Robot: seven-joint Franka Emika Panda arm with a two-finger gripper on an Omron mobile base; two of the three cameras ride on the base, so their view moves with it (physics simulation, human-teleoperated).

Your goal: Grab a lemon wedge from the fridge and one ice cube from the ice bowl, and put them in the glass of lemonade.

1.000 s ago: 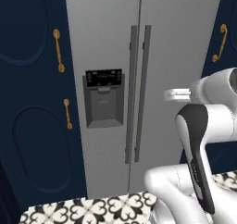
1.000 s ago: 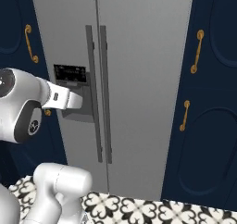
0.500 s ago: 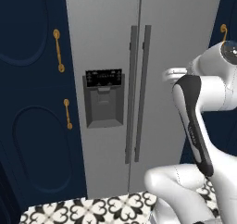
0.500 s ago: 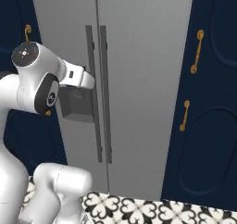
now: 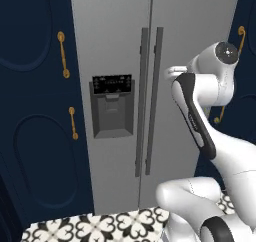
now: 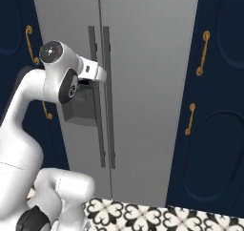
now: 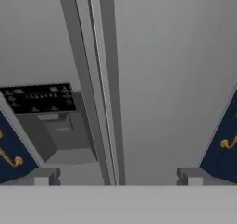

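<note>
You're facing the fridge (image 5: 150, 86) with both doors shut — its two long handles (image 7: 99, 89) run straight up the hand view. The gripper (image 7: 115, 176) stands spread wide, holding nothing, fingertips (image 7: 44, 176) short of the doors, the dispenser panel (image 7: 39, 98) to their left.

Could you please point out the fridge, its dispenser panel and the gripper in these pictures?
fridge (image 5: 112, 31): left base view, bare upper left door.
dispenser panel (image 5: 112, 85): left base view, black control strip.
gripper (image 7: 115, 177): hand view, midway between its open fingertips.
</note>
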